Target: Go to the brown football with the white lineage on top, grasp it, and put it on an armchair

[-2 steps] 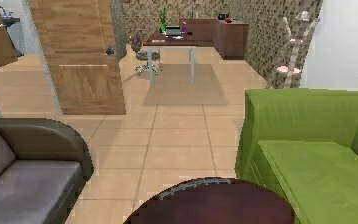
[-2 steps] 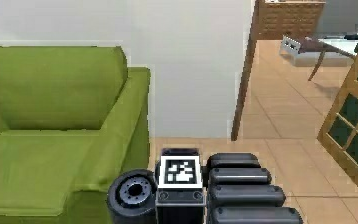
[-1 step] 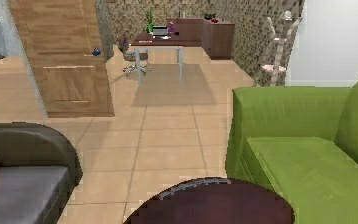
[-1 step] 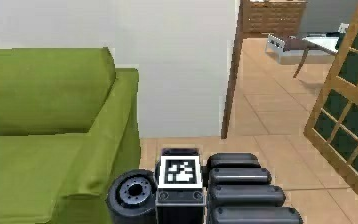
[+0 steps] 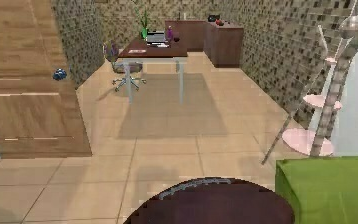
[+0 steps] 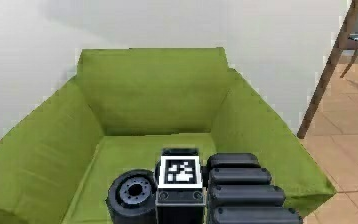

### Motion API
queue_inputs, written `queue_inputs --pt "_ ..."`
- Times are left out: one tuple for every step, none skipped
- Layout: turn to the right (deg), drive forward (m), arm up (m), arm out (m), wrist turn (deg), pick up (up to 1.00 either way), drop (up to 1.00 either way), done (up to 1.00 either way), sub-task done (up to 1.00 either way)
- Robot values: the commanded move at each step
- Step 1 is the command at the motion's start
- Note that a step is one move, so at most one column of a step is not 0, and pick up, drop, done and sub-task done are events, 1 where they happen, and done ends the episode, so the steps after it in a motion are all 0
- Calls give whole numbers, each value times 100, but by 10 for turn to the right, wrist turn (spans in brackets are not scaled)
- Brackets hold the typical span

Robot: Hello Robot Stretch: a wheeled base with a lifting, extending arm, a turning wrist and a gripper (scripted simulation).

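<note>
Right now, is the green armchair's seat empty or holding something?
Empty where visible: the armchair has a bare green seat cushion. Its front part is hidden behind the arm.

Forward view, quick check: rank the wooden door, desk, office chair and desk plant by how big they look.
1. wooden door, by far, though it is also nearest the camera
2. desk
3. office chair, somewhat smaller than the desk
4. plant, smallest
The last three stand close together at the far end, so nearness hardly skews their order.

Black ribbed arm (image 6: 243, 190); 1 white marker (image 6: 179, 170)
</note>
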Motion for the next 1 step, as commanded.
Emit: queue_inputs --pt "450 0 0 0 0 0 0 0 0"
